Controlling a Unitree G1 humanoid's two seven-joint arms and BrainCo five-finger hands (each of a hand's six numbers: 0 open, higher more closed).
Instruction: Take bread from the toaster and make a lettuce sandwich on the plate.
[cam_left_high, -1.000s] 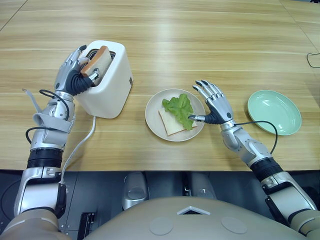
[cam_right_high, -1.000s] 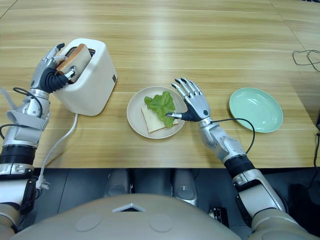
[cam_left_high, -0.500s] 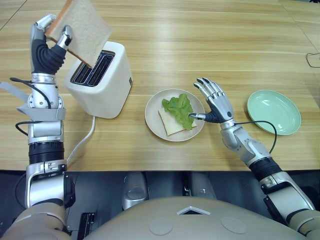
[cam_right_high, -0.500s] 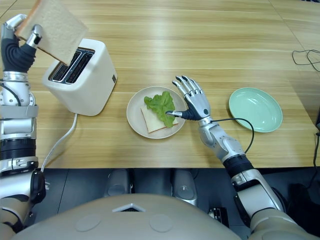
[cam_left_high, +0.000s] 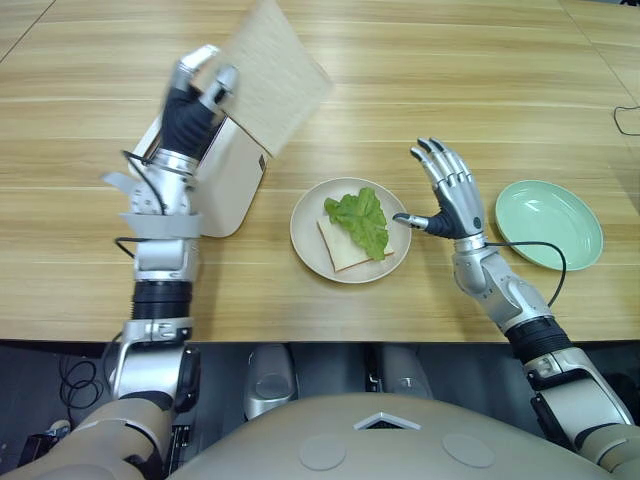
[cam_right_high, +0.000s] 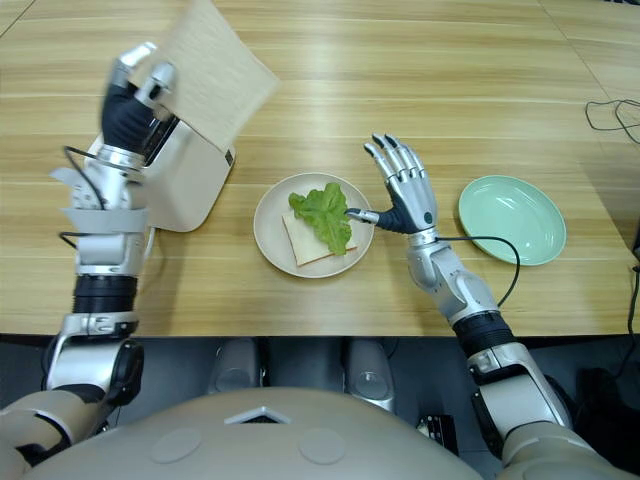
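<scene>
Above the toaster, the left hand grips a bread slice.

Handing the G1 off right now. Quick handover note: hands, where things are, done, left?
The left hand is shut on the second bread slice, held in the air above the toaster.
The right hand is open and holds nothing, beside the right edge of the tan plate.
On the tan plate: the bottom slice with lettuce on it. A green plate sits further right.
Done: bottom slice and lettuce placed, second slice out of the toaster.
Left: set the held slice on the lettuce and release.
</scene>
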